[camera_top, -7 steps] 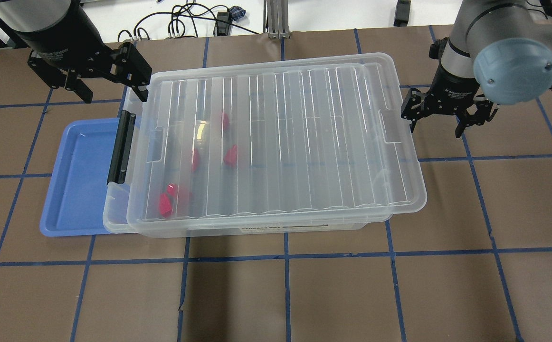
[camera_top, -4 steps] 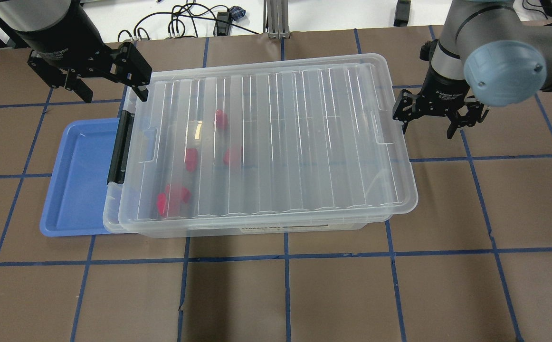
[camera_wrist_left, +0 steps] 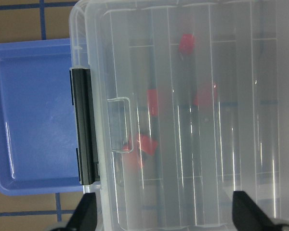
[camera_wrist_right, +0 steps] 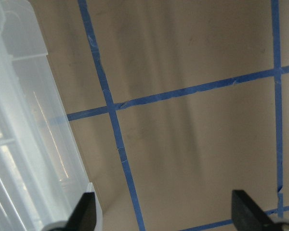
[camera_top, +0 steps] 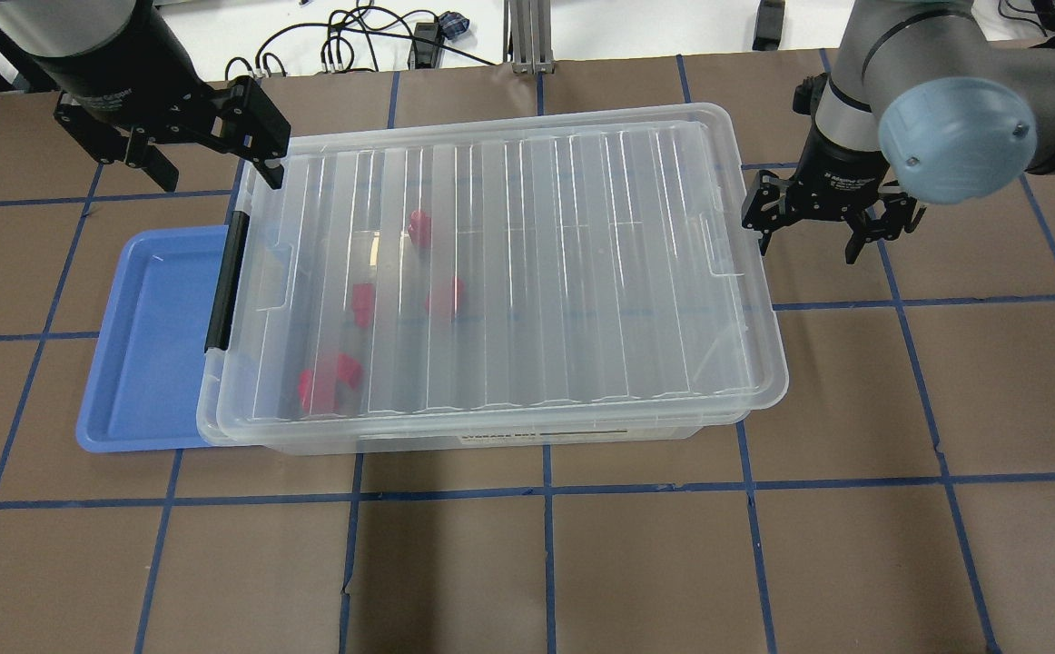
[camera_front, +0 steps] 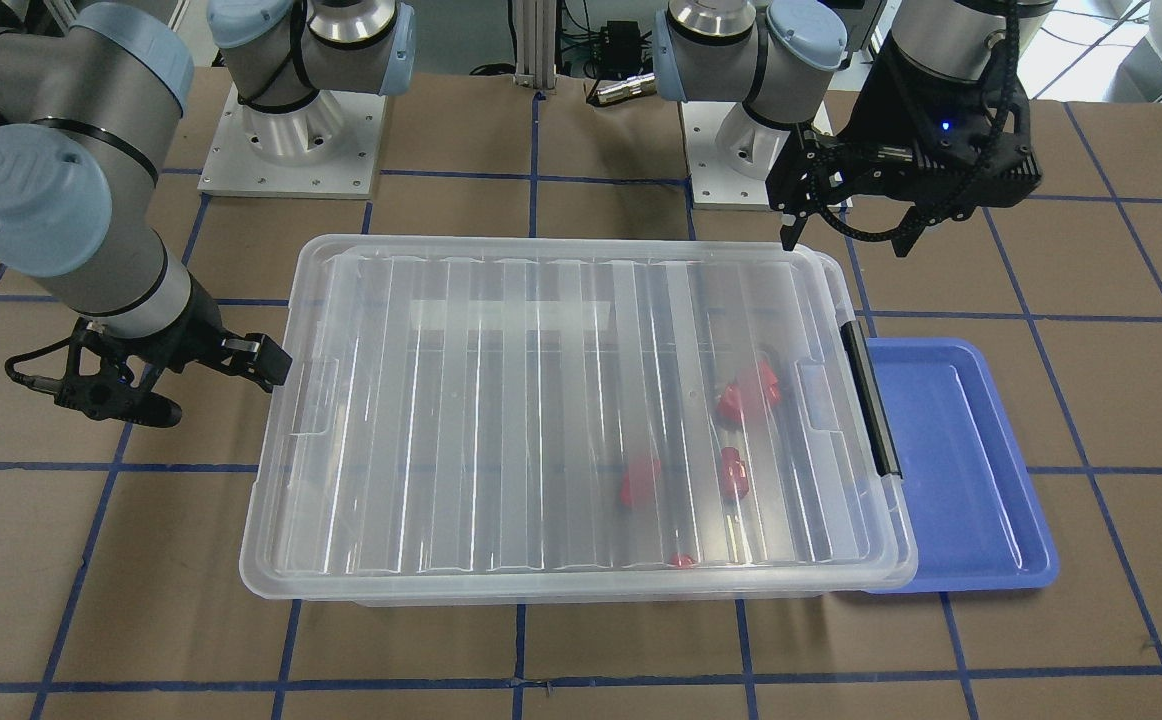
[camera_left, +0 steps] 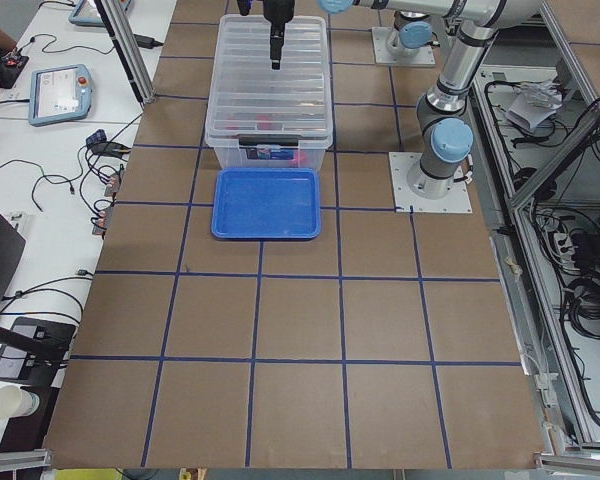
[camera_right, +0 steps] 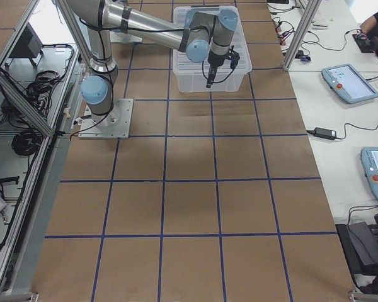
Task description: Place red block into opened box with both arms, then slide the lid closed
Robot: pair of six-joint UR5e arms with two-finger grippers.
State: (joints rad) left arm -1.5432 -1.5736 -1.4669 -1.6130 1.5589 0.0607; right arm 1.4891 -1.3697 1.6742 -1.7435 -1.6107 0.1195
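The ribbed clear lid (camera_top: 527, 263) lies flat on the clear box (camera_top: 491, 438) and covers nearly all of it. The box's black bar (camera_top: 226, 282) shows at its left short end. Several red blocks (camera_top: 419, 225) lie inside near that end, blurred through the lid (camera_wrist_left: 192, 96). My left gripper (camera_top: 217, 173) hangs open above the box's far left corner, holding nothing. At the lid's right short end my right gripper (camera_top: 806, 247) stands open, its near finger (camera_top: 761, 232) at the lid's edge. Whether it touches I cannot tell.
A blue tray (camera_top: 146, 345) lies against the box's left end. Brown table paper with a blue tape grid (camera_top: 546, 490) spreads around. Cables (camera_top: 355, 36) lie beyond the far edge. The arm bases (camera_front: 291, 130) stand behind the box.
The lid has slid left over the box, closing the gap near the black bar. My right gripper moved left behind it. The left gripper stayed nearly still.
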